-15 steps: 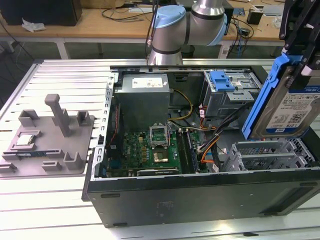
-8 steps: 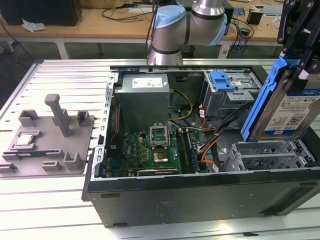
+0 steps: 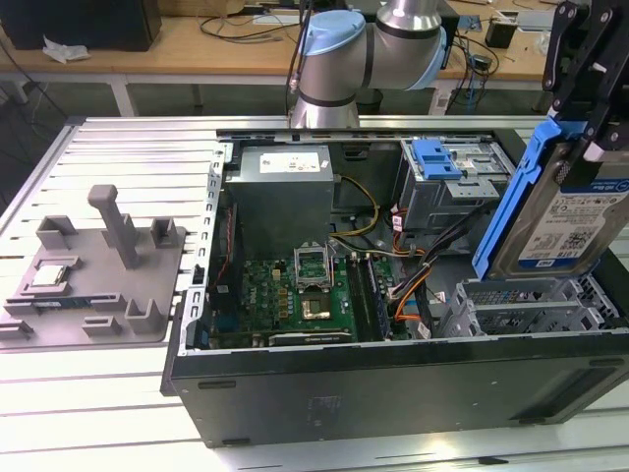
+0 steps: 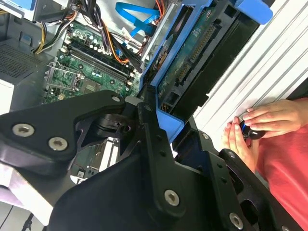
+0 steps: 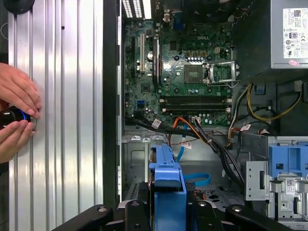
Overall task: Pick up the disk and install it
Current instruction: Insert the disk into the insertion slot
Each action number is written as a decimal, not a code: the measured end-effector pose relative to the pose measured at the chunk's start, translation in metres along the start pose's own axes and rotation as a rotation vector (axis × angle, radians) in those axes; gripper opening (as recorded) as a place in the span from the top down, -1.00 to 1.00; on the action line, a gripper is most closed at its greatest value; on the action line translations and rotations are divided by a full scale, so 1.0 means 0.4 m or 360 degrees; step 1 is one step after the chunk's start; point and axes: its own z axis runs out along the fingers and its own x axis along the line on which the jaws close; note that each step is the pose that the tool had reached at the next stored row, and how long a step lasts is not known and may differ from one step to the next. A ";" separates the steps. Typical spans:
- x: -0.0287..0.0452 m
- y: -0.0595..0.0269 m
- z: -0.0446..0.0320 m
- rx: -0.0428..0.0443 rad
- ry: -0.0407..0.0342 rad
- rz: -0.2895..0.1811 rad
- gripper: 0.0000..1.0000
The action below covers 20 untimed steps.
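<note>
- Black steel wall of the open computer case (image 3: 393,383) sits closest in the exterior view, smooth and matt.
- Far on the exterior view's left, a grey plastic fixture plate (image 3: 98,285) with upright pegs lies on the ribbed aluminium desk (image 3: 128,157); a small square silver chip (image 3: 51,278) rests in it.
- Across to the middle: inside the case a green motherboard (image 3: 295,295) lies flat, with a grey boxy power supply (image 3: 285,192) behind it and orange and black cables (image 3: 413,280) beside it.
- Next along, a grey metal cage (image 3: 432,202) topped by a blue latch plate (image 3: 437,159).
- At the exterior view's right, the disk (image 3: 570,221) hangs over the perforated silver drive bay (image 3: 531,310). It stands on edge, long axis steep, leaning from lower left to upper right, label face to the camera, blue frame rail down its left edge.
- Up top, the tool (image 3: 590,133) clamps the disk's upper end, black fingers tight on the blue frame.
- In the first wrist view, a person's hands (image 5: 17,89) rest on the desk, cupping a small black object (image 5: 10,117).
</note>
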 end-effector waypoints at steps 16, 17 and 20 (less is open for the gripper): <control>-0.001 0.000 0.022 0.0000 0.0000 0.0000 0.27; -0.001 0.000 0.023 0.0000 0.0000 0.0000 0.27; -0.001 -0.001 0.026 0.0000 0.0000 0.0000 0.27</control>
